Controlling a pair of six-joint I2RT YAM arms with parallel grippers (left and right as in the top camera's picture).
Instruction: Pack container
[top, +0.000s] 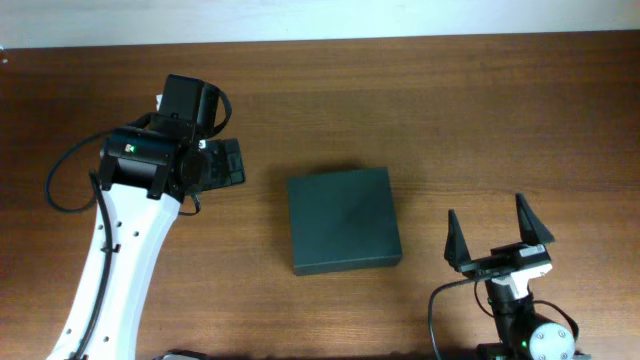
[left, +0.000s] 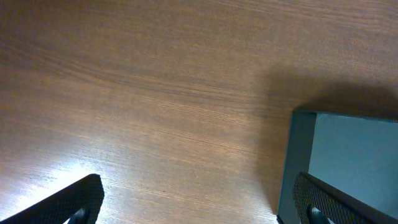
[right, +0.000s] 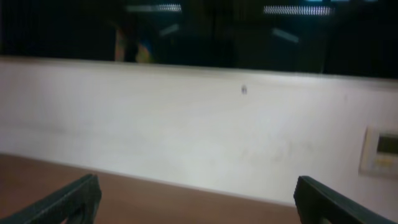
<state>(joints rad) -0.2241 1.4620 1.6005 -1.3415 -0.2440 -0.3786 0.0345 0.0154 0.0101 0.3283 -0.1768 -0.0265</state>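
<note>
The container (top: 343, 219) is a matte dark green, roughly square box lying shut in the middle of the table. Its left edge also shows in the left wrist view (left: 348, 162) at the right. My left gripper (top: 228, 163) hangs above the table to the left of the box, open and empty; its fingers show at the bottom corners of the left wrist view (left: 199, 202), with bare wood between them. My right gripper (top: 499, 234) is open and empty near the front right, right of the box, pointing to the far wall (right: 196, 199).
The brown wooden table (top: 480, 110) runs to a white wall at the back (right: 199, 130). A black cable (top: 60, 190) loops off the left arm. A wall socket plate (right: 380, 149) shows at the right of the right wrist view.
</note>
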